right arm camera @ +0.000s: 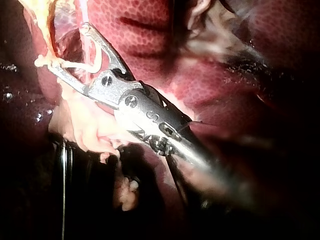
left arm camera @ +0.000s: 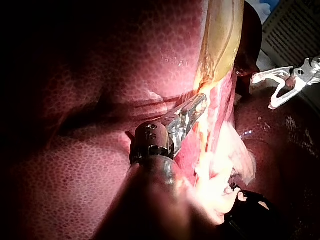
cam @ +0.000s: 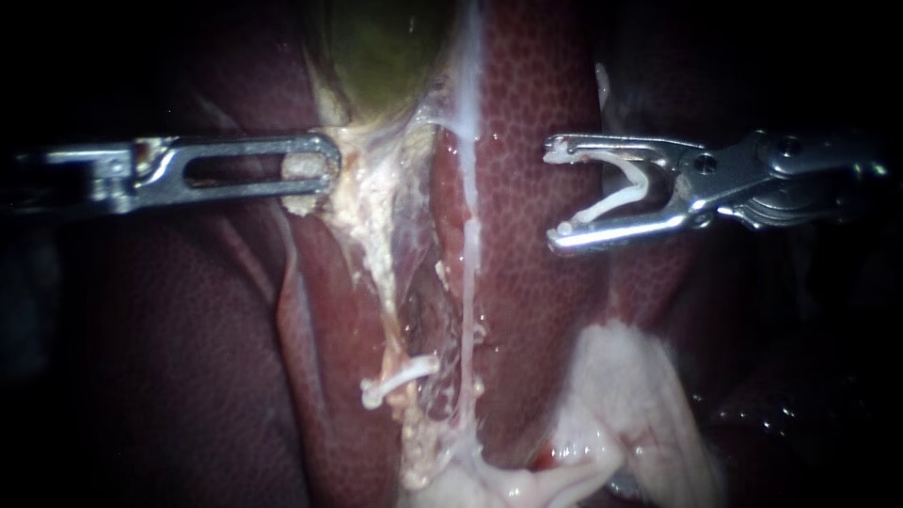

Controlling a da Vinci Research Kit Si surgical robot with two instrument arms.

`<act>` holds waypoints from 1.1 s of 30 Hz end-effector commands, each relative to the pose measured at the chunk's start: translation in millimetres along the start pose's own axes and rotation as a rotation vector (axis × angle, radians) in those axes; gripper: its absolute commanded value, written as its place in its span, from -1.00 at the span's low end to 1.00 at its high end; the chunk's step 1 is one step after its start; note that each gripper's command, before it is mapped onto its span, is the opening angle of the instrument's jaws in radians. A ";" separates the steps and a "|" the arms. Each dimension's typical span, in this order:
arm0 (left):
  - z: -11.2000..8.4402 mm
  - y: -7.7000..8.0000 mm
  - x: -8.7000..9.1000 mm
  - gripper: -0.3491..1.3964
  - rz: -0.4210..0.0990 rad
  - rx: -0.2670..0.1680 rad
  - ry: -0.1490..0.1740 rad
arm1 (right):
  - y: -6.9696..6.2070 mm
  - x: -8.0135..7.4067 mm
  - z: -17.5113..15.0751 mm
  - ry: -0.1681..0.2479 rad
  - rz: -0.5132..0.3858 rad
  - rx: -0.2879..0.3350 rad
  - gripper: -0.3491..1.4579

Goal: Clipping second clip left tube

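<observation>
Endoscope view showed the seated clip [cam: 403, 374] lying across the left tube [cam: 381, 273]; the right wrist view showed it partly, the left not at all. Up and to the right of the seated clip, well apart from it, the right instrument [cam: 555, 195] held an open clip [cam: 627, 191], its spread jaws each touching a leg. The open clip's long axis ran crosswise to the tube, mouth pointing toward it. Up-left of the seated clip, the left instrument [cam: 315, 169] was pinched on pale tissue [cam: 301, 167].
</observation>
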 end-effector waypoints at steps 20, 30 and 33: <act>-1.1 -0.6 -0.7 -1.00 0.003 0.006 -0.017 | -0.1 -0.1 0.1 0.000 -0.001 0.000 0.05; -1.2 -0.5 -0.7 -1.00 0.003 0.006 -0.016 | -0.6 -1.5 1.6 0.009 -0.023 0.011 0.05; -1.2 -0.5 -0.7 -1.00 0.003 0.006 -0.016 | -0.9 -2.6 2.8 0.013 -0.012 0.023 0.05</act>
